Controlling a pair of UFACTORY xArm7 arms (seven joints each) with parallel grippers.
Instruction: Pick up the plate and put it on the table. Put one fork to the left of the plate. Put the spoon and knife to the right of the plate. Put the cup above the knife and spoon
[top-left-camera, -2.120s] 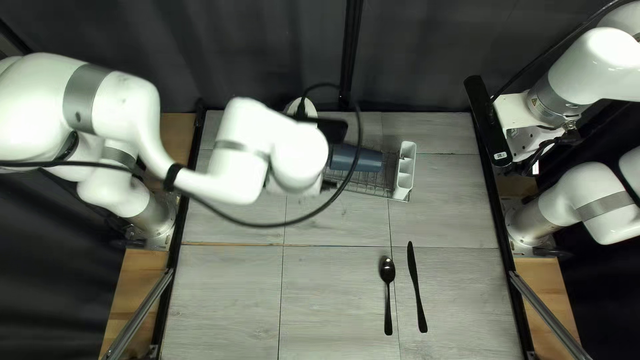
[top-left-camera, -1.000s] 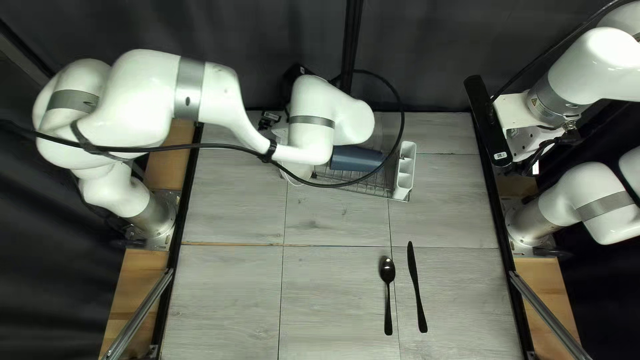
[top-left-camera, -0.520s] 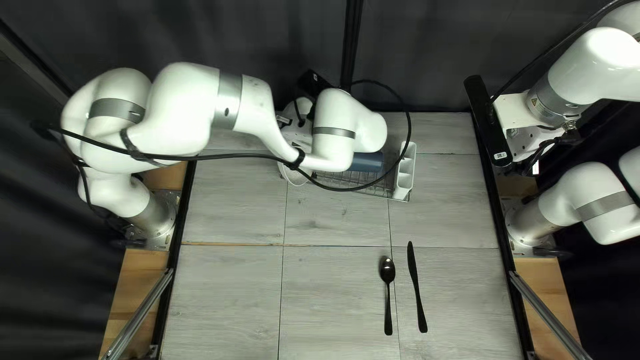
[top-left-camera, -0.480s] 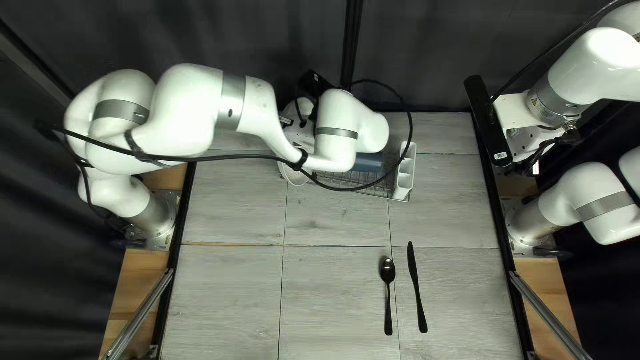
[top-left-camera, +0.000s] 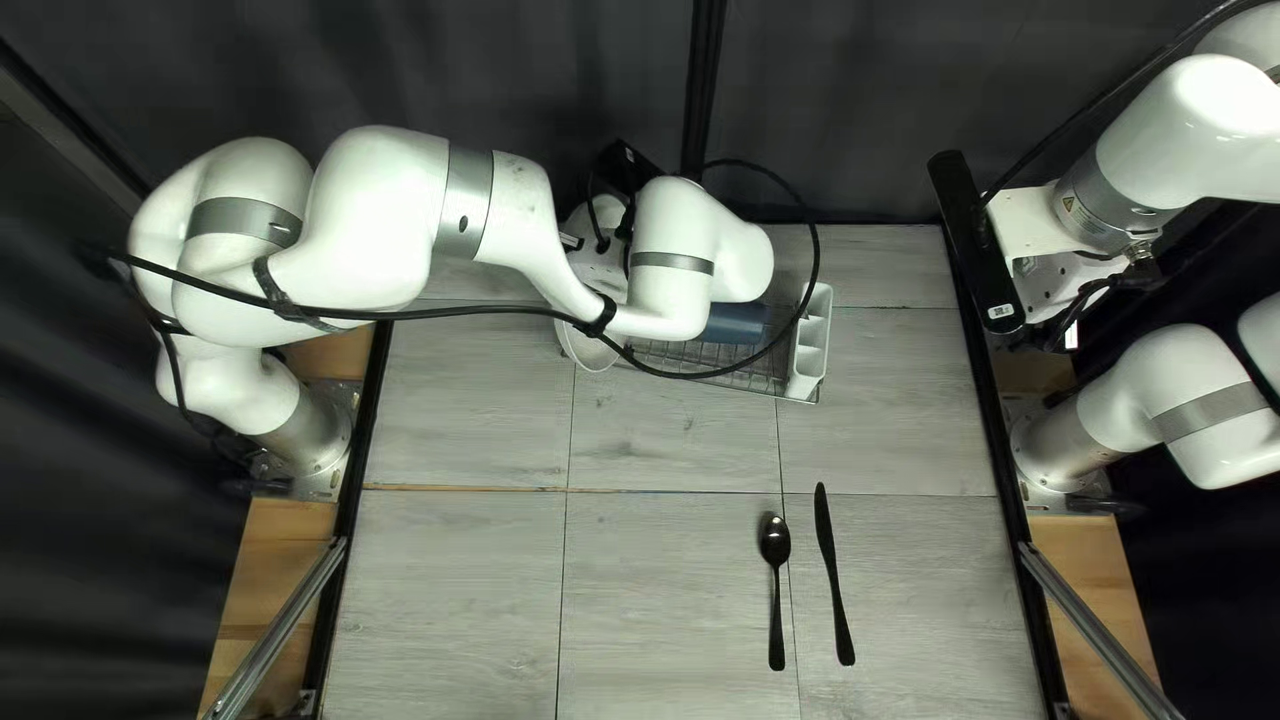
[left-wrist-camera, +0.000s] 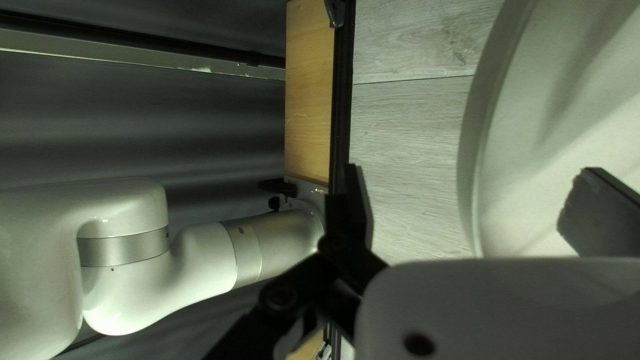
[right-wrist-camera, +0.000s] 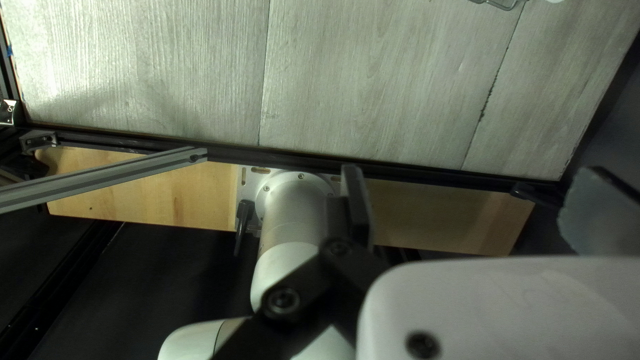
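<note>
Left wrist view showed the left gripper [left-wrist-camera: 472, 175] standing open, the plate [left-wrist-camera: 527, 153] reaching between its fingers, the right gripper [right-wrist-camera: 472, 175] open too, and a crooked bite might have swung that plate into the cup [top-left-camera: 732, 324] on the rack [top-left-camera: 700, 356].

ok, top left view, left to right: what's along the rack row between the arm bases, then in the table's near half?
Rack row: left arm's base → white plate → blue cup → white cutlery holder → right arm's base. Near half: black spoon → black knife.
</note>
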